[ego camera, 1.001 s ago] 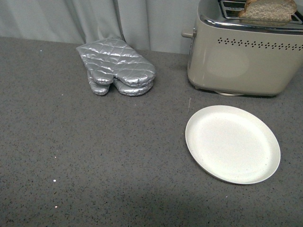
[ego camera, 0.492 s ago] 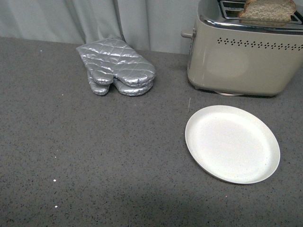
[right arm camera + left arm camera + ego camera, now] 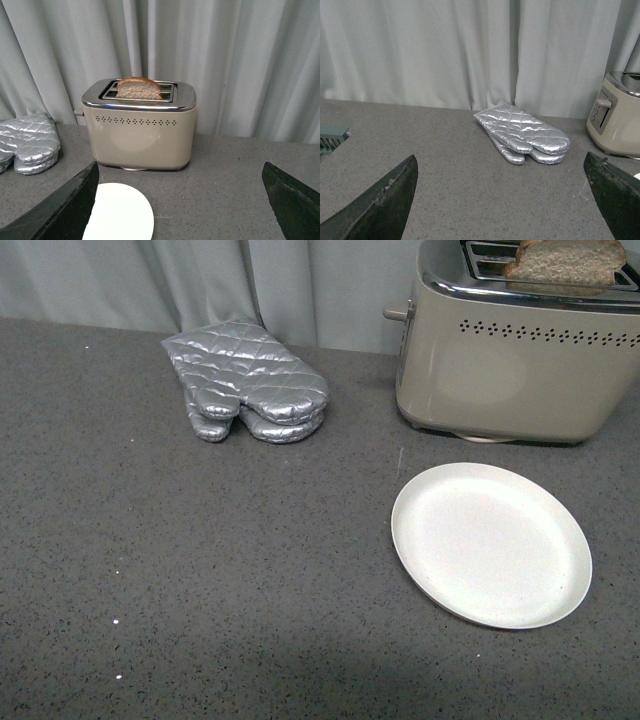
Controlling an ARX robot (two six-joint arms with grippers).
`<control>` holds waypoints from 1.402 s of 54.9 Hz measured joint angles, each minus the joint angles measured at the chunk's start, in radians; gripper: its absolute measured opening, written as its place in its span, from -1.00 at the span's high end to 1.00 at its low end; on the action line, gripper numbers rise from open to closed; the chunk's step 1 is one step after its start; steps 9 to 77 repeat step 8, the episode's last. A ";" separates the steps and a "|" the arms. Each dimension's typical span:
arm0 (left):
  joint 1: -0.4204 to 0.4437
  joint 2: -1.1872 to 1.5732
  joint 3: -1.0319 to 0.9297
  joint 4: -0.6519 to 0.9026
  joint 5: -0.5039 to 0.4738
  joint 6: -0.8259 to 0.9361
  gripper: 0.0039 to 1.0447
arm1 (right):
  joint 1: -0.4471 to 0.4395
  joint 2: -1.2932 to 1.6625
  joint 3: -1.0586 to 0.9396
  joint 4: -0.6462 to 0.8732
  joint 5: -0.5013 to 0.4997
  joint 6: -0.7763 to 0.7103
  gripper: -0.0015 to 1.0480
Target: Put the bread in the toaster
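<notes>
Neither arm is seen in the front view, so the grippers are shown only by the wrist cameras. In the left wrist view, the left gripper (image 3: 502, 200) is seen with its dark fingers (image 3: 385, 202) spread wide apart and nothing between them; a green ribbed object (image 3: 331, 138) at the table's left edge appears only in this view. Toward the back edge, left of centre, a silver quilted oven mitt (image 3: 245, 380) is laid flat on the grey table (image 3: 200, 570), just in front of the pale curtain (image 3: 150, 280). The white plate (image 3: 490, 543) is seen bare near the right edge, just in front of the toaster (image 3: 515, 360), which is set at the back right corner. The bread (image 3: 565, 260) is cut off by the frame in the front view, but in the right wrist view it is shown standing upright in the slot nearer the camera, its rounded top above the chrome. The right gripper (image 3: 180, 205) is likewise held wide apart, gripping nothing, well clear of toaster and plate.
</notes>
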 joint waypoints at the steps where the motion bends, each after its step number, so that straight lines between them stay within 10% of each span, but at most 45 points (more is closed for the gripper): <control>1: 0.000 0.000 0.000 0.000 0.000 0.000 -0.88 | 0.000 0.000 0.000 0.000 0.000 0.000 -0.81; 77: 0.000 0.000 0.000 0.000 0.000 0.000 -0.88 | 0.000 0.000 0.000 0.000 0.000 0.000 -0.81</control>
